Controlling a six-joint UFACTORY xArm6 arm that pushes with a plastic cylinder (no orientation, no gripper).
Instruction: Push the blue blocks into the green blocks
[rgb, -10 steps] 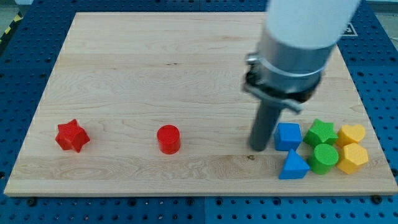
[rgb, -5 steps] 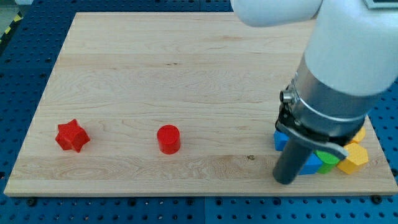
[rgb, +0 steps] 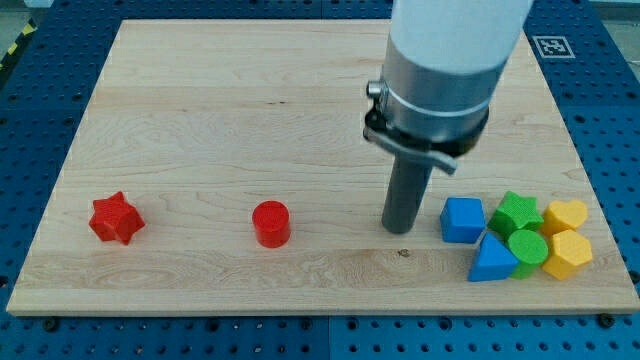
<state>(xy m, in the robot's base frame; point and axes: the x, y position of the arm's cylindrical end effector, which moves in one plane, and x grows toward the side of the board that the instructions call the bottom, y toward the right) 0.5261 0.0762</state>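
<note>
Board (rgb: 250, 120), green blocks (rgb: 520, 228) seemingly overlapping.

The arm reaches down from the view's top, its rod upright, and my tip (rgb: 401, 230) rests on the desk (rgb: 200, 120).

Bench (rgb: 250, 110): pale grained wood, smooth, matt. Blue cube (rgb: 462, 219), green cylinder (rgb: 527, 247): matt plastic. Rod: dark, matt.

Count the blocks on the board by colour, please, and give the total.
Red: 2, the red star and the red cylinder
Blue: 2, the blue cube and the blue triangle
Green: 2, the green star and the green cylinder
Yellow: 2, the yellow heart and the yellow hexagon
Total: 8
</note>
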